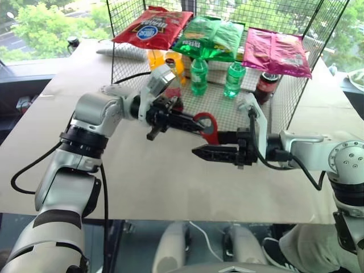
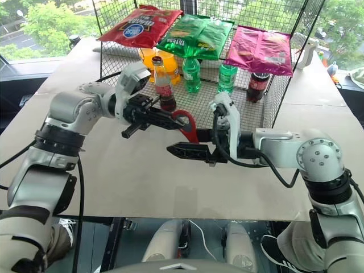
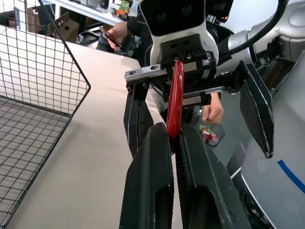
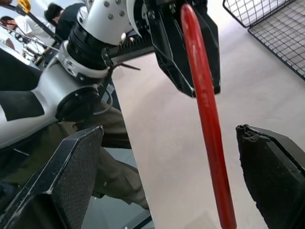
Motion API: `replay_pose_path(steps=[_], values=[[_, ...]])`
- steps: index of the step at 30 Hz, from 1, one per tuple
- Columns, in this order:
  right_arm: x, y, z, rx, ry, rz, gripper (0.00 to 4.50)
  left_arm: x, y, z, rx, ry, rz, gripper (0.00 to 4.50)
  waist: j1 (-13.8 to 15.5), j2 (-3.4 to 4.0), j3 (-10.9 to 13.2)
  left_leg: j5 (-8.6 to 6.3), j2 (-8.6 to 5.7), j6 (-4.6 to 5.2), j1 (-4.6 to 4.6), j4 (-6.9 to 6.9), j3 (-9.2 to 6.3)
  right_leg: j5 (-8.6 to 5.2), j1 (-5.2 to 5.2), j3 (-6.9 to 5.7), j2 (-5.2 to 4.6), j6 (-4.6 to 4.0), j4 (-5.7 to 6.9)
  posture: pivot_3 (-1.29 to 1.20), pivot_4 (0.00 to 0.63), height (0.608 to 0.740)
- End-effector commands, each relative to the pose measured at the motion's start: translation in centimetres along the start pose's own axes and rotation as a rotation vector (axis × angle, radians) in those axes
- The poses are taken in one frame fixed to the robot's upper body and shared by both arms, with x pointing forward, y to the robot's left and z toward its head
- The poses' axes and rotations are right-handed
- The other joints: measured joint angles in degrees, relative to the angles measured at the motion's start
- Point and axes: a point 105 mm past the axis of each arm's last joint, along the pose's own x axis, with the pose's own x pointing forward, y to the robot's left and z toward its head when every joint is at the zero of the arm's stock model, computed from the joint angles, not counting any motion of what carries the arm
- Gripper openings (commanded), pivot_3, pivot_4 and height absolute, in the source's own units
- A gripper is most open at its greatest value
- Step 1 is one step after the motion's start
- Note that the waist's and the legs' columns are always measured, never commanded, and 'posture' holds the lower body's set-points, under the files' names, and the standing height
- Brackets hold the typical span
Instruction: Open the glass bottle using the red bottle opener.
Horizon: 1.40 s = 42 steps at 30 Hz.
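Note:
My left gripper (image 1: 199,128) is shut on the red bottle opener (image 1: 208,123), held level above the table with its loop head sticking out toward the right arm. In the left wrist view the opener (image 3: 175,98) rises edge-on from between the closed fingers. My right gripper (image 1: 208,144) faces it from the other side, open, its two black fingers (image 4: 71,171) standing wide on either side of the opener (image 4: 206,119) without touching it. The glass bottle (image 2: 161,84), with dark cola and a red label, stands upright in the wire basket just behind my left wrist.
The wire basket (image 1: 284,96) at the back of the table holds green bottles (image 1: 199,77), orange bottles (image 1: 154,58), a dark soda bottle (image 1: 265,86) and chip bags (image 1: 152,27) on top. Pale beige tabletop (image 1: 170,182) lies below both grippers. A person's hand (image 3: 213,112) shows behind the right arm.

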Motion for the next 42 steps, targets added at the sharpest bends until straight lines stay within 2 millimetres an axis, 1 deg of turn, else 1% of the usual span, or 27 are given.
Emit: replay_pose_path(steps=[1, 9, 26, 28, 29, 30, 35, 36, 37, 42], values=[[-0.5, 0.3, 0.0, -0.002, 0.010, 0.015, 4.50, -0.2, -0.4, 1.1, 0.053, -0.001, -0.015, 0.06, 0.03, 0.00, 0.00, 0.00, 0.00, 0.00, -0.01, 0.00, 0.00, 0.00, 0.00, 0.00, 0.00, 0.00, 0.00, 0.00, 0.150, 0.740], [-0.3, 0.4, -0.7, 0.001, 0.066, 0.040, 4.50, -0.2, -0.6, 0.9, 0.074, 0.029, -0.023, 0.06, -0.01, 0.01, 0.01, 0.00, 0.01, 0.00, -0.04, 0.00, 0.00, 0.00, -0.06, 0.01, 0.00, 0.00, 0.00, 0.00, 0.150, 0.740], [0.1, 0.4, -0.7, -0.004, 0.081, 0.056, 4.50, 0.2, -1.0, 0.5, 0.077, 0.061, -0.056, 0.06, 0.00, 0.01, 0.01, 0.00, 0.00, 0.00, -0.22, 0.02, 0.01, 0.00, -0.21, 0.02, 0.02, 0.01, 0.01, 0.00, 0.150, 0.740], [0.3, 0.3, -0.7, -0.002, 0.081, 0.052, 3.96, 0.2, -1.0, 0.5, 0.077, 0.058, -0.059, 0.00, 0.00, 0.01, 0.01, 0.00, 0.00, 0.00, -0.22, 0.02, 0.00, 0.00, -0.21, 0.02, 0.02, 0.01, 0.01, 0.00, 0.150, 0.740], [0.3, 0.2, -0.8, -0.001, 0.086, 0.051, 3.53, 0.2, -1.0, 0.6, 0.076, 0.055, -0.060, 0.00, -0.01, 0.01, 0.01, 0.00, 0.00, 0.00, -0.22, 0.02, 0.00, 0.00, -0.21, 0.02, 0.03, 0.01, 0.01, 0.00, 0.150, 0.740], [0.4, 0.2, -0.9, -0.001, 0.092, 0.052, 3.25, 0.2, -1.0, 0.6, 0.076, 0.053, -0.060, 0.00, -0.01, 0.01, 0.01, 0.00, 0.00, 0.00, -0.22, 0.02, 0.00, 0.00, -0.21, 0.02, 0.03, 0.01, 0.01, 0.00, 0.150, 0.740], [0.6, -0.1, -1.2, -0.004, 0.105, 0.030, 0.80, 0.2, -1.0, 0.6, 0.076, 0.054, -0.060, 0.00, 0.02, 0.01, 0.01, 0.00, 0.00, 0.00, -0.25, 0.03, 0.00, 0.00, -0.22, 0.02, 0.02, 0.01, 0.01, 0.00, 0.150, 0.740], [0.6, -0.3, -1.2, -0.003, 0.103, 0.024, 0.24, 0.2, -1.0, 0.6, 0.076, 0.054, -0.061, 0.00, -0.01, 0.01, 0.01, 0.00, 0.00, 0.00, -0.25, 0.03, 0.00, 0.00, -0.22, 0.02, 0.02, 0.01, 0.01, 0.00, 0.150, 0.740], [0.6, -0.3, -1.2, -0.003, 0.100, 0.022, 0.04, 0.2, -1.1, 0.6, 0.076, 0.054, -0.061, 0.00, -0.02, 0.01, 0.01, 0.00, 0.00, 0.00, -0.25, 0.03, 0.01, 0.00, -0.24, 0.02, 0.03, 0.01, 0.01, 0.00, 0.150, 0.740], [0.6, -0.5, -1.1, -0.005, 0.101, 0.008, 0.04, 0.2, -1.3, 0.7, 0.049, 0.036, -0.073, 0.00, -0.01, 0.01, 0.01, 0.00, 0.01, 0.00, -0.29, 0.03, 0.00, 0.00, -0.28, 0.02, 0.04, 0.01, 0.03, 0.00, 0.150, 0.740]])
